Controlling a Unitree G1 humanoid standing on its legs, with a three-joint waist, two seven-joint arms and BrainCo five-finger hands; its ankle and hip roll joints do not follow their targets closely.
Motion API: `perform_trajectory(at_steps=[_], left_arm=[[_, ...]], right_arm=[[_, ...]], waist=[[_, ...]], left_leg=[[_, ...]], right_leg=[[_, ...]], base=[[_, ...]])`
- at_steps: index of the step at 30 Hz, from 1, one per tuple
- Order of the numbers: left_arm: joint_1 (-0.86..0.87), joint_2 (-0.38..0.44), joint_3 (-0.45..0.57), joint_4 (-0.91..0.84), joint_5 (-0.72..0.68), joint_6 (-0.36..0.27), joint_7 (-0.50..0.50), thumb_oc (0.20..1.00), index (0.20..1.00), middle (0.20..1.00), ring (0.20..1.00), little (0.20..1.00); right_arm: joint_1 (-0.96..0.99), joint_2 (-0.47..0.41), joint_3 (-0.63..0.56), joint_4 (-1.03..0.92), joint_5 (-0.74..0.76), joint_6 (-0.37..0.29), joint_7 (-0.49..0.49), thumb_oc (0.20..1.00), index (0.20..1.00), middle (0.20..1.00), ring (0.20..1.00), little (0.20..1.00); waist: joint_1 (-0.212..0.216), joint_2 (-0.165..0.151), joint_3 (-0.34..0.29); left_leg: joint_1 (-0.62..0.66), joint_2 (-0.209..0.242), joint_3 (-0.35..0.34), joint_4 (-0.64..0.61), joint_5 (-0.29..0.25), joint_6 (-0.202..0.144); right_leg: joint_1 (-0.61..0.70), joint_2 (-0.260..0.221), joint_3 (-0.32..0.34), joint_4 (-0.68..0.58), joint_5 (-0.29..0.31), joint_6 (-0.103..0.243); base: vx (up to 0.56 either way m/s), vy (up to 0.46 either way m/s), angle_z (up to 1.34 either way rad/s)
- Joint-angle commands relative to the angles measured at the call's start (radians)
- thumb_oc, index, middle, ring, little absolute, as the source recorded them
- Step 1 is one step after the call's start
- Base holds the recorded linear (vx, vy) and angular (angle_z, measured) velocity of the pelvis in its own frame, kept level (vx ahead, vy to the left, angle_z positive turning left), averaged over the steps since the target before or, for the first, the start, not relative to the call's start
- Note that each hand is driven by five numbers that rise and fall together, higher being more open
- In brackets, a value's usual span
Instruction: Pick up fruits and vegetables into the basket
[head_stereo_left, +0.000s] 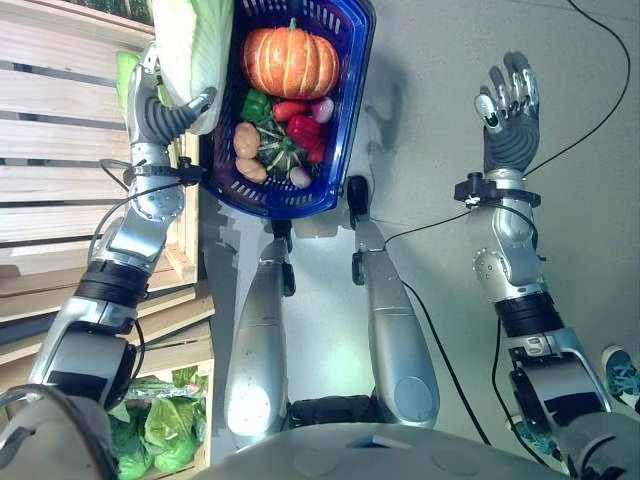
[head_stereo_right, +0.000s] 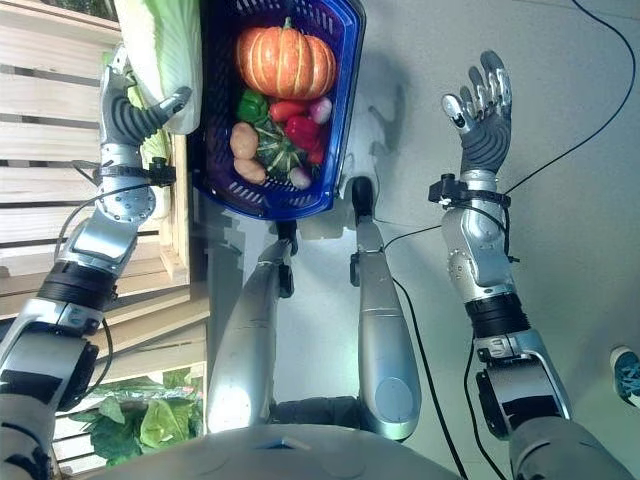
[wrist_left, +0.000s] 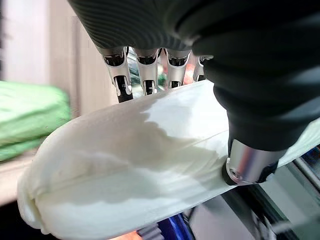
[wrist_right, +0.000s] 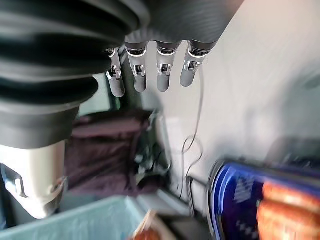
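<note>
My left hand (head_stereo_left: 165, 112) is shut on a large pale cabbage (head_stereo_left: 190, 45), its thumb and fingers curled round the white stalk end (wrist_left: 135, 165). It holds the cabbage just left of the blue basket (head_stereo_left: 345, 120), at its rim. The basket holds an orange pumpkin (head_stereo_left: 290, 60), a green pepper (head_stereo_left: 256, 104), red peppers (head_stereo_left: 302, 128), potatoes (head_stereo_left: 246, 140) and a dark green squash (head_stereo_left: 280, 155). My right hand (head_stereo_left: 510, 100) is raised to the right of the basket, open, with nothing in it.
A wooden slatted crate shelf (head_stereo_left: 60, 150) stands at the left. Leafy greens (head_stereo_left: 160, 425) lie in a crate at the lower left. Grey floor (head_stereo_left: 430, 120) lies between the basket and my right hand. A person's shoe (head_stereo_left: 622, 375) shows at the right edge.
</note>
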Motion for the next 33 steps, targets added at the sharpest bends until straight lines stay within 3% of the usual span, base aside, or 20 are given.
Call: perform_trajectory(at_steps=[1, 11, 18, 25, 33], left_arm=[[0.025, 0.024, 0.017, -0.126, 0.031, -0.007, -0.065, 0.2, 0.2, 0.2, 0.2, 0.2], [0.007, 0.036, -0.063, -0.192, 0.027, 0.051, -0.245, 0.2, 0.2, 0.2, 0.2, 0.2], [-0.014, 0.059, -0.165, -0.192, 0.006, 0.012, -0.314, 0.2, 0.2, 0.2, 0.2, 0.2], [-0.033, 0.073, -0.241, -0.211, -0.027, -0.074, -0.373, 0.2, 0.2, 0.2, 0.2, 0.2], [-0.066, 0.082, -0.293, -0.223, -0.043, -0.1, -0.412, 0.2, 0.2, 0.2, 0.2, 0.2]], right_arm=[[0.056, -0.006, 0.004, -0.141, -0.028, 0.007, 0.063, 1.0, 1.0, 1.0, 1.0, 1.0], [0.028, -0.028, 0.07, -0.224, 0.05, 0.108, 0.173, 1.0, 1.0, 1.0, 1.0, 1.0], [0.01, -0.058, 0.147, -0.218, 0.203, 0.191, 0.243, 1.0, 1.0, 1.0, 1.0, 1.0], [-0.01, -0.088, 0.212, -0.221, 0.29, 0.228, 0.294, 1.0, 1.0, 1.0, 1.0, 1.0], [-0.04, -0.107, 0.26, -0.228, 0.341, 0.258, 0.32, 1.0, 1.0, 1.0, 1.0, 1.0]], waist=[[-0.007, 0.054, -0.038], [-0.005, 0.053, -0.038], [-0.001, 0.048, -0.038], [0.004, 0.043, -0.038], [0.007, 0.04, -0.038]], left_leg=[[0.02, -0.033, -0.005, -0.127, 0.06, -0.007], [0.015, -0.03, 0.004, -0.138, 0.073, -0.007], [0.017, -0.021, 0.013, -0.141, 0.073, -0.009], [0.009, -0.019, 0.017, -0.141, 0.076, -0.01], [0.005, -0.018, 0.017, -0.139, 0.078, -0.01]], right_leg=[[0.086, 0.052, -0.079, 0.065, -0.167, 0.025], [0.081, 0.051, -0.084, 0.056, -0.153, 0.031], [0.081, 0.047, -0.09, 0.056, -0.152, 0.036], [0.071, 0.046, -0.095, 0.057, -0.146, 0.039], [0.066, 0.046, -0.097, 0.057, -0.142, 0.041]], base=[[0.0, 0.0, 0.0], [0.0, 0.0, 0.0], [0.0, 0.0, 0.0], [0.0, 0.0, 0.0], [0.0, 0.0, 0.0]])
